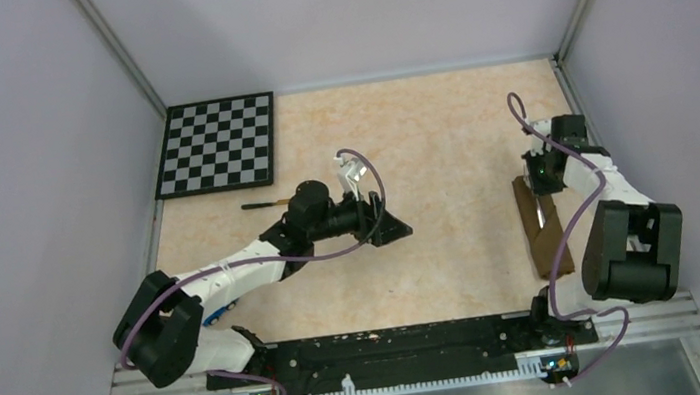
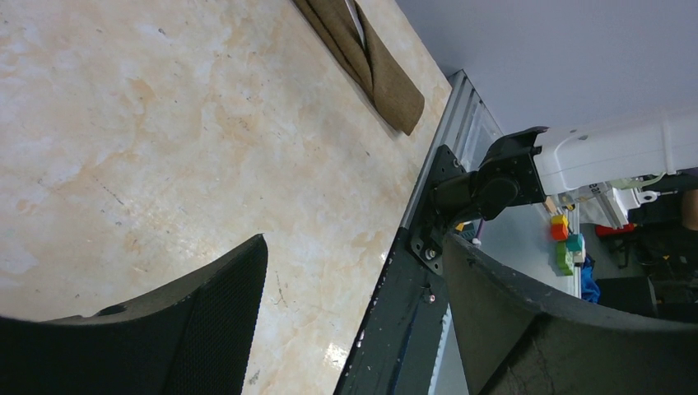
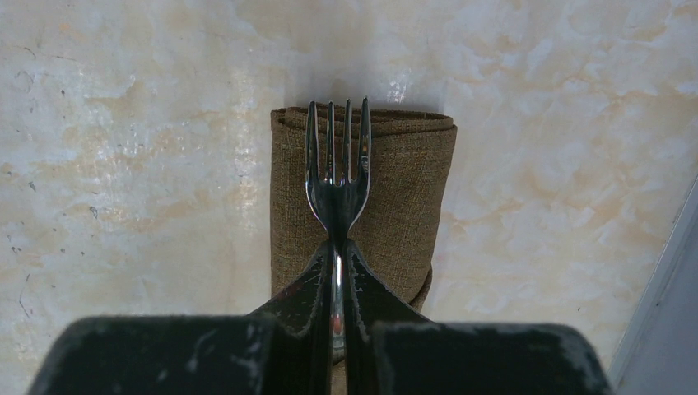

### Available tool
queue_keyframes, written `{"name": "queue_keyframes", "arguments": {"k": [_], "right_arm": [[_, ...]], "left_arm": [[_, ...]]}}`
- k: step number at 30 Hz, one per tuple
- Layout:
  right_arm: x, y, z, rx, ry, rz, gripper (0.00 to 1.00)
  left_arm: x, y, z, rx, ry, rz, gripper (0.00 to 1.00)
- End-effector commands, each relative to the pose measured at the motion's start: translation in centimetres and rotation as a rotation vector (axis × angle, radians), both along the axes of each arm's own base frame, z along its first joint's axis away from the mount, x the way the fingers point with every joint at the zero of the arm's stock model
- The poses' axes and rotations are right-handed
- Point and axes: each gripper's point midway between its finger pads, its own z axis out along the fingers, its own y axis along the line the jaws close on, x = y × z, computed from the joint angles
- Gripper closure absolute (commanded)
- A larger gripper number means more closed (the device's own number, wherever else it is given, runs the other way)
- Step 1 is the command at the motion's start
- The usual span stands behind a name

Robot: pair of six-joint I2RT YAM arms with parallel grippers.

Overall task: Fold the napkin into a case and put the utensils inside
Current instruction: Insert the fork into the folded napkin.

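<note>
The napkin lies folded into a long narrow brown case (image 1: pixel 538 227) (image 2: pixel 370 58) (image 3: pixel 403 193) at the table's right side. My right gripper (image 1: pixel 537 175) (image 3: pixel 337 247) hovers over the case's far end, shut on the neck of a silver fork (image 3: pixel 337 173). The fork's tines point away from me over the cloth's folded end. A dark-handled knife (image 1: pixel 266 204) lies on the table below the checkerboard, just left of my left arm's wrist. My left gripper (image 1: pixel 392 230) (image 2: pixel 354 317) is open over bare table near the middle, with nothing between its fingers (image 2: pixel 206 313).
A black-and-white checkerboard (image 1: pixel 217 144) lies at the back left corner. Walls close off the left, back and right. The black mounting rail (image 1: pixel 394 345) (image 2: pixel 403 321) runs along the near edge. Coloured blocks (image 2: pixel 565 243) sit beyond the table.
</note>
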Motion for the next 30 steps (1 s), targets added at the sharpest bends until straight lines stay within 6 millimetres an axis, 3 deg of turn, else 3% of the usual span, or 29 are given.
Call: {"name": "queue_keyframes", "arguments": {"k": [1,6,12,17,23,30], "right_arm": [[0.1,-0.3,1.6,-0.033,-0.055,0.001,1.00],[-1.6,-0.2,0.3,-0.027,0.015,-0.022,1.00],[-3.0,-0.8,0.2,-0.065,0.015,-0.075,1.00],[-3.3,-0.3,0.1,-0.075,0.009,-0.037,0.86],[-1.9,-0.5,0.3,-0.063,-0.008,-0.067,0.60],[0.6,-1.7,0.7,-0.096,-0.038,-0.110,0.57]], "left_arm": [[-0.4,0.2,1.2,-0.031,-0.055,-0.022,0.18],[-0.5,0.3,1.3,-0.028,-0.053,-0.024,0.18],[-0.3,0.3,1.2,-0.010,-0.051,-0.025,0.18],[-0.3,0.0,1.2,-0.022,-0.043,-0.037,0.18],[-0.3,0.0,0.4,-0.007,-0.022,-0.042,0.18],[0.1,0.2,0.1,-0.004,-0.011,-0.033,0.18]]}}
